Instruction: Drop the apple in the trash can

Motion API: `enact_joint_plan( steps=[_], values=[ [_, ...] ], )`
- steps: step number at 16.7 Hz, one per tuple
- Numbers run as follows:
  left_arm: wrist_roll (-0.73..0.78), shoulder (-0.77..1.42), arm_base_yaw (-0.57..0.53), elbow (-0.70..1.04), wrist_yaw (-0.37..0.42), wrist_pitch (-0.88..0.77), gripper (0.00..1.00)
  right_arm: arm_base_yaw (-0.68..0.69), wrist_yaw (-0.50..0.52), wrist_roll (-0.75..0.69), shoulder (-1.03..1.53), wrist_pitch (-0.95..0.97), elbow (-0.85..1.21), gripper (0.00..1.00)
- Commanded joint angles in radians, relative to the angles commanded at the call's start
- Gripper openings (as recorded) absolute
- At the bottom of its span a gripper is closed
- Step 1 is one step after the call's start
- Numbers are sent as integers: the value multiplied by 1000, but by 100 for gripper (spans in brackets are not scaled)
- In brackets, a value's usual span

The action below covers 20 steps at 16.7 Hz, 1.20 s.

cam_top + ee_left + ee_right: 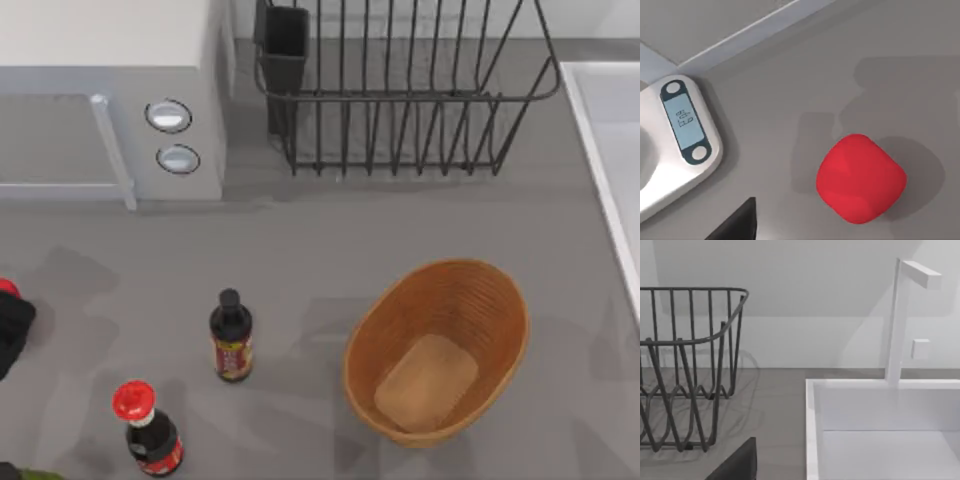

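The apple, a smooth bright red ball, lies on the grey table below my left wrist camera, with nothing touching it. In the top view a sliver of the apple peeks out at the table's far left edge, beside my left gripper, which hovers there. A dark part of that gripper shows in the left wrist view, apart from the apple. The trash can, an oval orange-brown wicker basket, stands right of centre, holding nothing. My right arm is parked, with a dark gripper part in its wrist view.
Two dark bottles stand front left, one black-capped, one red-capped. A white microwave sits back left, a black wire rack with a black cup behind, a white sink at right. A white scale lies near the apple.
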Motion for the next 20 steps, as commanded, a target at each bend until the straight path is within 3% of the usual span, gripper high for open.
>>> enact_joint_plan(
  steps=[11, 20],
  values=[
    [591, 841, 46, 599, -1, -470, 100, 0, 0, 0, 0, 0, 0, 100],
    [670, 959, 58, 690, -11, -532, 100, 0, 0, 0, 0, 0, 0, 100]
  ],
)
